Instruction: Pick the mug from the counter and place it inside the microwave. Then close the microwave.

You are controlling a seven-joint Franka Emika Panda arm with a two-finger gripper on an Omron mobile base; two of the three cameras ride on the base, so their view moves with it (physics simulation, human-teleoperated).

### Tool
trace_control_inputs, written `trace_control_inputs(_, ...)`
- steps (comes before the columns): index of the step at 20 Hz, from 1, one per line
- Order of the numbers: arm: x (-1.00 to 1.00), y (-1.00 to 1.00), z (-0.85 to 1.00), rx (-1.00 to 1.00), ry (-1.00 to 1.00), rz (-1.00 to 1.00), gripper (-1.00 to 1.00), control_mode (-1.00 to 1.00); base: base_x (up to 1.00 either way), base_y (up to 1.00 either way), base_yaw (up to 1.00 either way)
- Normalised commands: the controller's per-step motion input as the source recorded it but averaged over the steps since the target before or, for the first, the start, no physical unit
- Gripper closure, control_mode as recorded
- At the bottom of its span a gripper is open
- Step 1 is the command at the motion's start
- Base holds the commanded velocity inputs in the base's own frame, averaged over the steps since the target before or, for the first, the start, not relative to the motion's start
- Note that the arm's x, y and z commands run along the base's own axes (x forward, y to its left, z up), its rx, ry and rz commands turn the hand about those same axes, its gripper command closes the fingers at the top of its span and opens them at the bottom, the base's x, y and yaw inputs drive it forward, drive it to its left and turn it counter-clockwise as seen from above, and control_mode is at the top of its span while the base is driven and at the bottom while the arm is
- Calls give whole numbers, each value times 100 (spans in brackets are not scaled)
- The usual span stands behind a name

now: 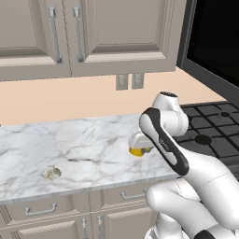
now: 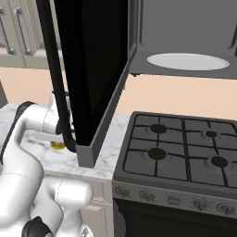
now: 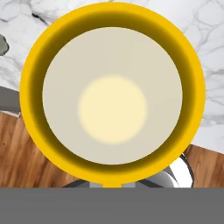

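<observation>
The yellow mug (image 1: 137, 151) hangs just under my hand, low over the marble counter (image 1: 70, 144) near its front edge. My gripper (image 1: 138, 145) is shut on the mug; the fingertips are hidden by the hand and the cup. In the hand view the mug (image 3: 112, 11) is seen straight down its mouth, pale inside, with its rim meeting the fingers' place at the bottom. From the right base view a sliver of the mug (image 2: 58, 145) peeks out behind the open microwave door (image 2: 92, 69). The microwave's grey cavity and its white turntable (image 2: 187, 61) are up at the right.
The black door (image 1: 214, 42) stands swung out over the counter's right end, between my arm and the cavity. The gas stovetop (image 2: 180, 143) lies below the microwave. A small pale lumpy object (image 1: 52, 173) rests at the counter's front left. Beige wall cabinets (image 1: 93, 37) hang above.
</observation>
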Motion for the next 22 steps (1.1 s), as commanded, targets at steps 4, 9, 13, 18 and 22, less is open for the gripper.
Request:
trace_control_inputs(4,0,0,-24,-1,0,4,100,-100,0,0,0)
trace_control_inputs(9,-1,0,-16,-2,-10,1,100,-100,0,0,0)
trace_control_inputs(13,-26,0,5,-7,-8,0,100,-100,0,0,0)
trace_control_inputs(18,-47,-2,20,-6,-3,0,100,-100,0,0,0)
trace_control_inputs(22,-38,-6,38,-3,-3,0,100,-100,0,0,0)
